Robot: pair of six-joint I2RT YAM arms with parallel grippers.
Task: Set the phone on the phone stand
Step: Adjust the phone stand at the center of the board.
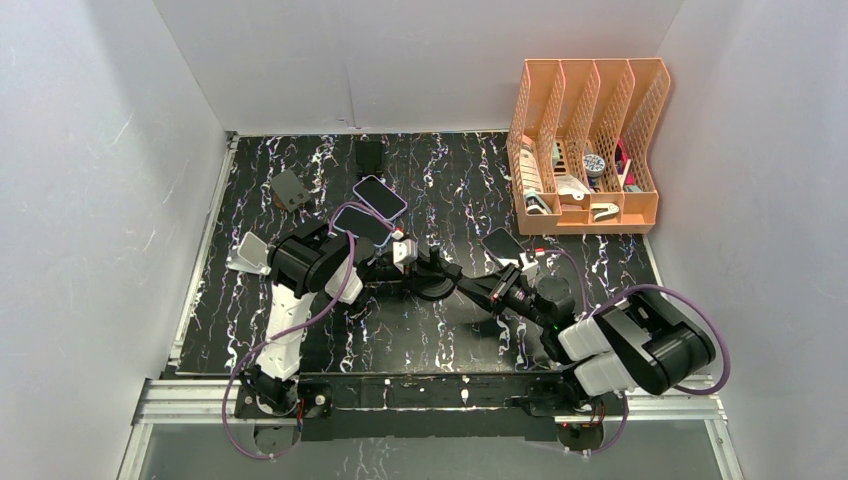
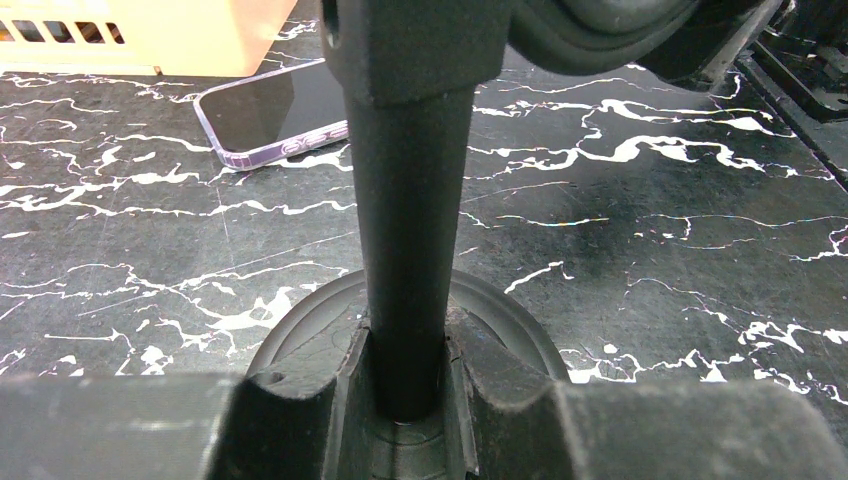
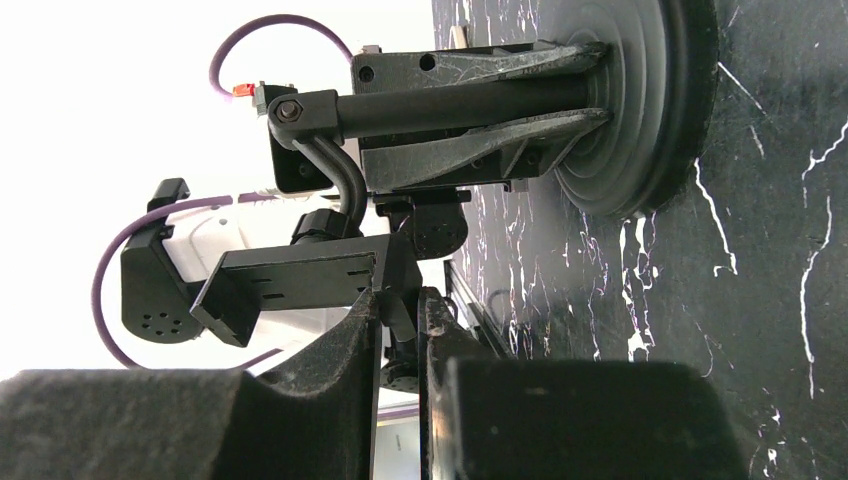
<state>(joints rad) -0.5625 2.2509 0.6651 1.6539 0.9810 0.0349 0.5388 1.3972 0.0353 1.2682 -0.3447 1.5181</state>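
A black phone stand (image 1: 437, 287) with a round base stands mid-table. My left gripper (image 1: 428, 268) is shut on its upright pole (image 2: 405, 200) just above the base (image 2: 300, 325). My right gripper (image 1: 512, 270) is shut on the lower edge of the stand's cradle plate (image 3: 290, 280); the right wrist view also shows the base (image 3: 640, 100) and the left fingers (image 3: 470, 155) around the pole. A phone in a purple-edged case (image 1: 380, 196) lies flat, screen up, behind the left arm. A second phone (image 1: 362, 224) lies next to it.
An orange slotted organizer (image 1: 585, 150) with small items stands at the back right. Other stands sit on the left: a dark one (image 1: 290, 190), a black one (image 1: 368, 155) at the back, a white one (image 1: 250, 252) by the left arm.
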